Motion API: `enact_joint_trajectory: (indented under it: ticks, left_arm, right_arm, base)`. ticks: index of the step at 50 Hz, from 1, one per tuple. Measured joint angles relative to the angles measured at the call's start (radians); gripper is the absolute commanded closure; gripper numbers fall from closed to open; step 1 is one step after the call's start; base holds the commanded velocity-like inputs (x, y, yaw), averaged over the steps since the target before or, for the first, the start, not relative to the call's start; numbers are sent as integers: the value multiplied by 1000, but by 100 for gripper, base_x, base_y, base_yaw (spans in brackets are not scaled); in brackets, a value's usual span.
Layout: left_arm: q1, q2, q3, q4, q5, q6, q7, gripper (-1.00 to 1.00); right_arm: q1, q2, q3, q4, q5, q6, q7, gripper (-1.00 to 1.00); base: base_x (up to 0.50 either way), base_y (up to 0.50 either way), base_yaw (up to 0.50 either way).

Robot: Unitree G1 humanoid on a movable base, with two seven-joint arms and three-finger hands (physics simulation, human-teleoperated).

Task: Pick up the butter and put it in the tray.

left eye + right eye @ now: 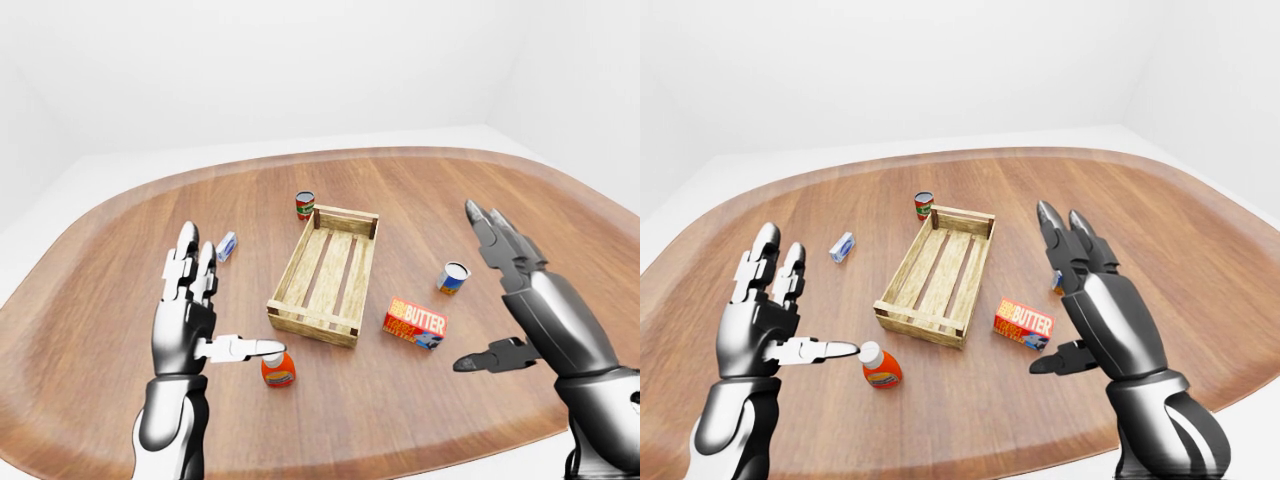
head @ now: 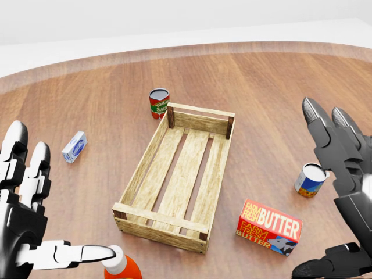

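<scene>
The butter (image 2: pixel 269 226) is a red and orange box lying flat on the wooden table, just right of the slatted wooden tray (image 2: pixel 180 174), which holds nothing. My right hand (image 2: pixel 343 203) hovers open to the right of the butter, fingers spread and pointing up, thumb low near the box, not touching it. My left hand (image 2: pixel 29 215) is open at the lower left of the head view, its thumb reaching toward an orange bottle (image 2: pixel 121 268).
A red tomato sauce can (image 2: pixel 158 103) stands by the tray's upper end. A small blue and white box (image 2: pixel 74 146) lies to the left. A blue and yellow can (image 2: pixel 310 179) stands right of the tray, behind my right hand's fingers. The round table's rim (image 1: pixel 330 455) is near.
</scene>
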Motion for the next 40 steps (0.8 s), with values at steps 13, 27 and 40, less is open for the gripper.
enact_joint_trajectory:
  ticks: [13, 27, 40]
  left_arm:
    - [2, -1, -7, 8, 5, 0, 0, -100]
    - [3, -2, -10, 12, 8, 0, 2, -100]
    - [0, -1, -9, 13, 7, 0, 4, -100]
  right_arm:
    - [-114, -72, 34, 214, -61, 0, -11, -100]
    - [-164, -124, 38, 433, -38, 0, -71, -100]
    - [-198, -152, 63, 640, -13, 0, -131, -100]
  base:
    - [0, 0, 0]
    - [0, 0, 0]
    - [0, 0, 0]
